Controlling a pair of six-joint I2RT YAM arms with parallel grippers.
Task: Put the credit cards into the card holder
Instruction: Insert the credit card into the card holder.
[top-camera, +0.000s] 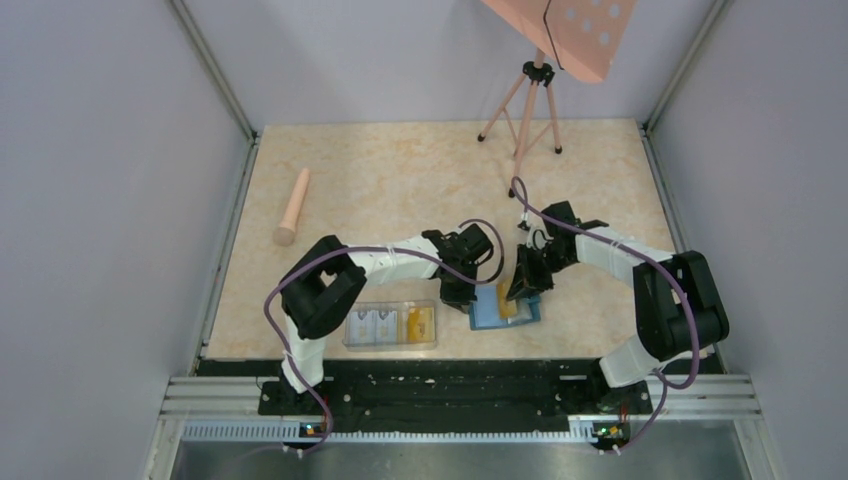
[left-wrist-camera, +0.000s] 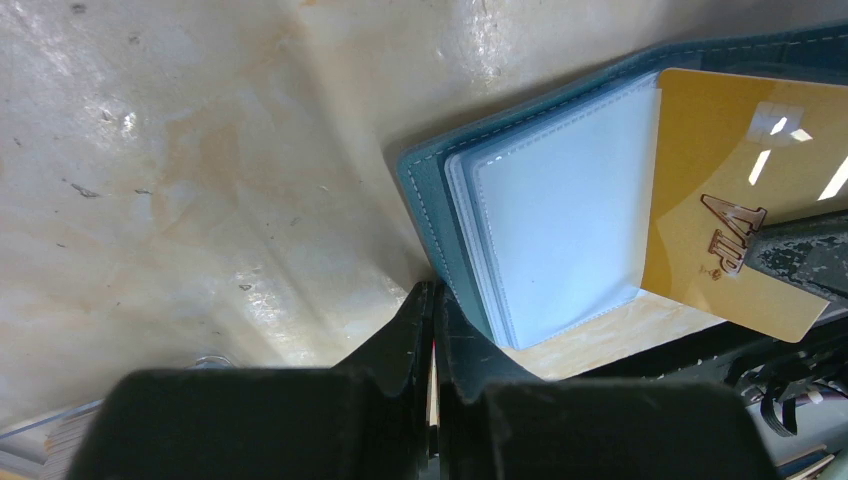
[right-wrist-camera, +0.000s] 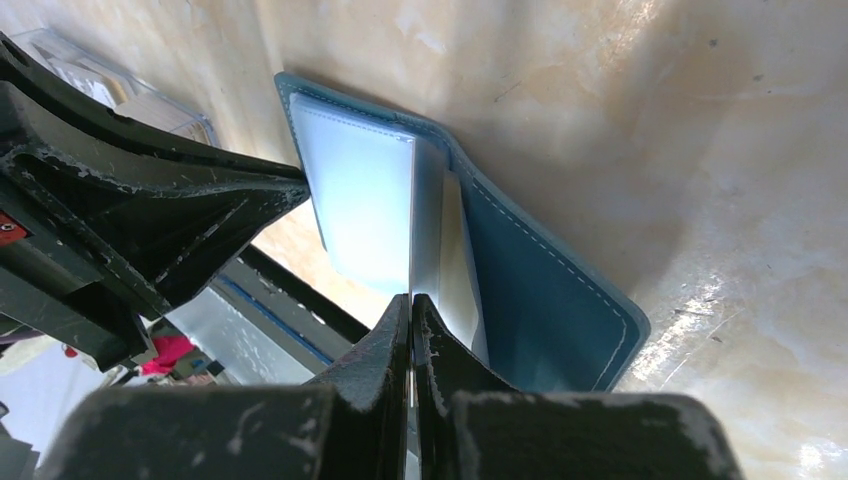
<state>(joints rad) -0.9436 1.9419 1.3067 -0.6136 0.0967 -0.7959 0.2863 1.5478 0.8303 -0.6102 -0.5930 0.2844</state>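
The teal card holder (top-camera: 488, 314) lies open near the table's front edge, its pale inner pockets (left-wrist-camera: 560, 220) facing up. My right gripper (top-camera: 524, 283) is shut on a yellow-orange credit card (left-wrist-camera: 740, 200) and holds it on edge at the pockets' open side. In the right wrist view that card (right-wrist-camera: 411, 220) shows only as a thin line above my gripper (right-wrist-camera: 412, 298), with the holder (right-wrist-camera: 540, 290) behind it. My left gripper (top-camera: 458, 295) is shut, its tips (left-wrist-camera: 433, 292) touching the holder's teal edge (left-wrist-camera: 430, 190). More cards (top-camera: 374, 324) lie in a clear box.
The clear plastic box (top-camera: 392, 326) stands left of the holder, close to the left arm. A pink cylinder (top-camera: 293, 207) lies at the far left. A pink tripod (top-camera: 528, 100) stands at the back. A black rail (top-camera: 450, 385) runs along the front edge.
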